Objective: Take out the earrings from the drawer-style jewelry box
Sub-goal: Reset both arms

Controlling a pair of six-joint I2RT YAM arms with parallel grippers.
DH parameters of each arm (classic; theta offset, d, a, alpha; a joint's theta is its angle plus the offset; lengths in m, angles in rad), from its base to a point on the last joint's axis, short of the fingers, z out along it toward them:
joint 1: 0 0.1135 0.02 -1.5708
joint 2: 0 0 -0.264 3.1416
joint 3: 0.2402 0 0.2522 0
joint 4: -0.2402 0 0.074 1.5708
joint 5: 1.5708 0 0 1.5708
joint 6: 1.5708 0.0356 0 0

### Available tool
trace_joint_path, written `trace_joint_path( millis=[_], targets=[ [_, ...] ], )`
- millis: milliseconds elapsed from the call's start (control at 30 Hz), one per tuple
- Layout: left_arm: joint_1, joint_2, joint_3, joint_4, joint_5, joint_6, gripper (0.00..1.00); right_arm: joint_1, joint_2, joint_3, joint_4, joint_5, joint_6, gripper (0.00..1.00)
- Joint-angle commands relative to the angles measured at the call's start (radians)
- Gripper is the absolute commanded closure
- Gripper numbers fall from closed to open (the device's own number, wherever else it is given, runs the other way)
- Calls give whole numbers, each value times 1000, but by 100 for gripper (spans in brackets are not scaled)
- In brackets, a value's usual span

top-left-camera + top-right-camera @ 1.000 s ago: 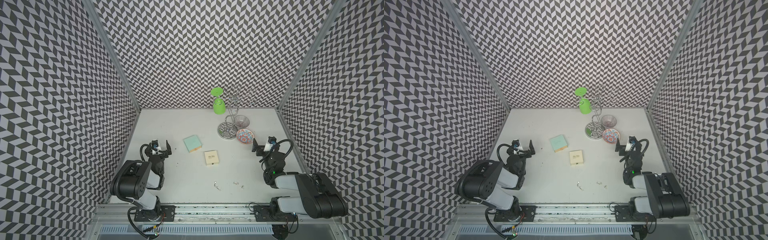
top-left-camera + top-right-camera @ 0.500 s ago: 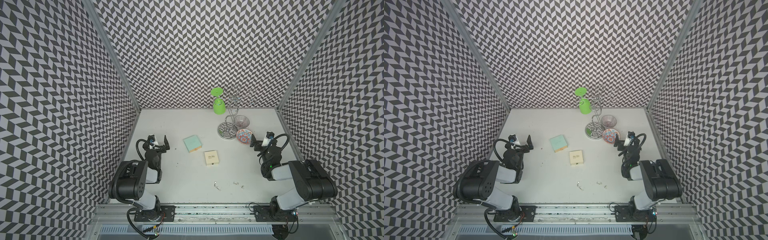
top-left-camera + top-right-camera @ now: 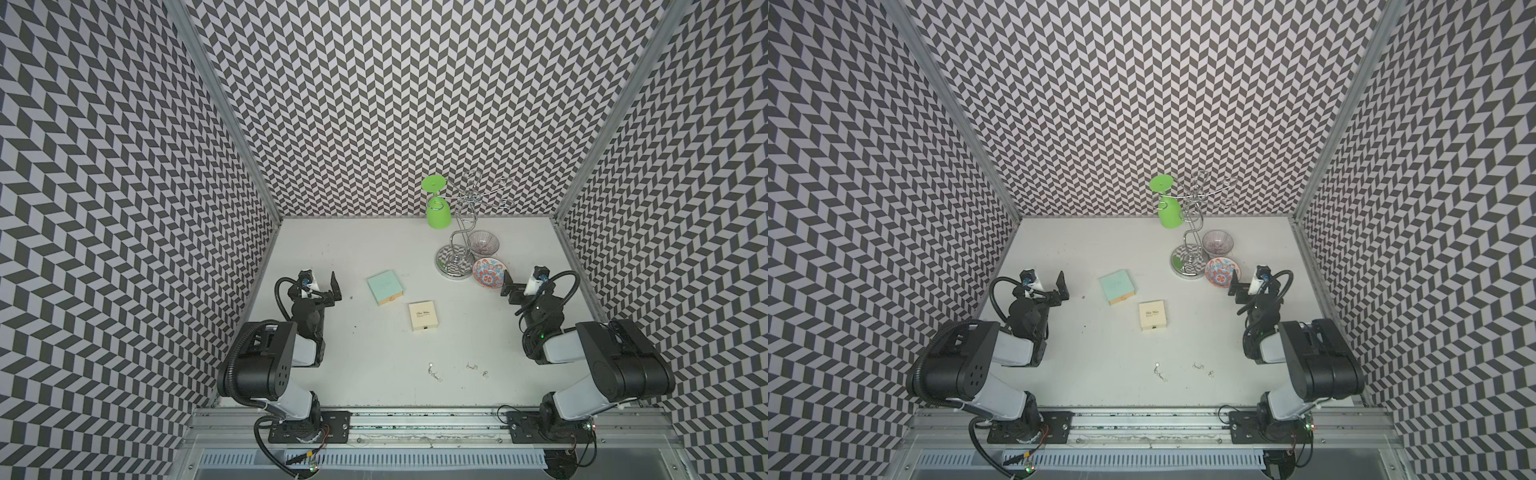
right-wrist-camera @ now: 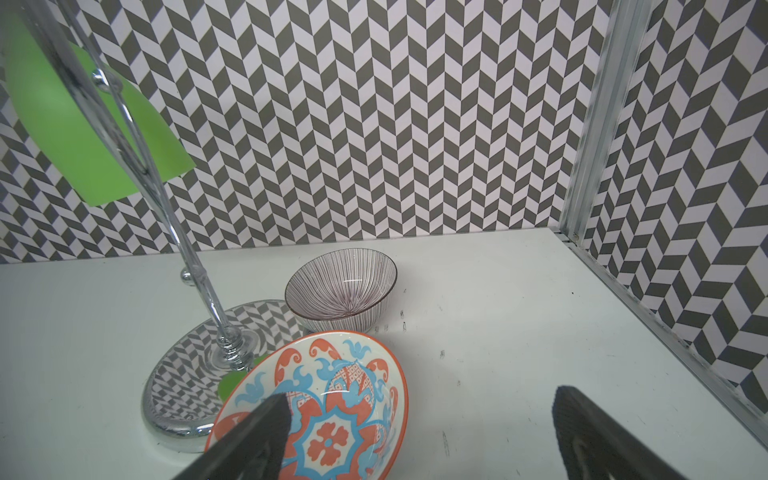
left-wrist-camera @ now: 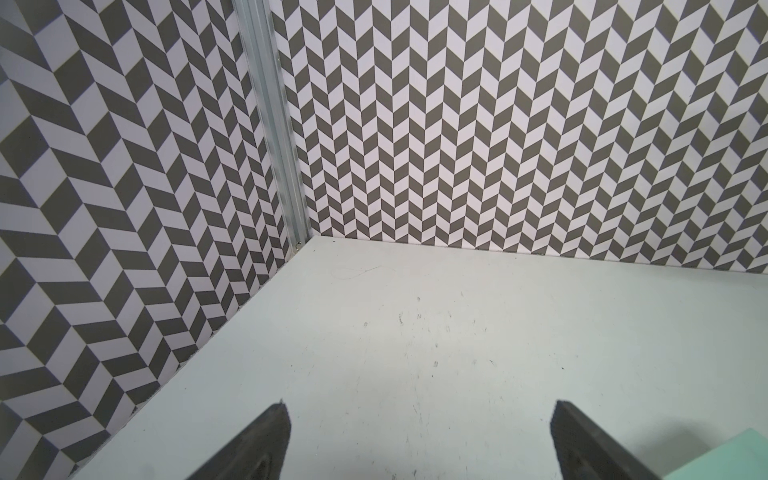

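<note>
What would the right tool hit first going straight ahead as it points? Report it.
Most likely the orange-and-blue patterned ceramic bowl: one finger of the open right tool lines up with it, while the centre line crosses bare white table toward the chevron-patterned back wall. Depth is unclear.

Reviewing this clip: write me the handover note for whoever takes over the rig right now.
Left claw: open, empty, near the left wall, apart from the mint box.
Right claw: open, empty, by the patterned bowl.
Earrings: several tiny silvery pieces lying loose on the table near the front edge, apart from both boxes.
Cream box: mid-table, drawer looks pushed in; mint box likewise.
Done: earrings appear to be out.
Left: the insides of the boxes are hidden, so check that none remain.
</note>
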Motion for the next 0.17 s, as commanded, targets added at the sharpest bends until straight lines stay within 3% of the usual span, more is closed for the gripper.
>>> trace_joint_path(
  millis=[0,133],
  targets=[
    [-4,1,23,-11,-14,3,0,-3,8,-8,90,10,4,1],
    [-9,-8,7,11,-13,8,0,-3,8,-8,90,10,3,1]
  ],
)
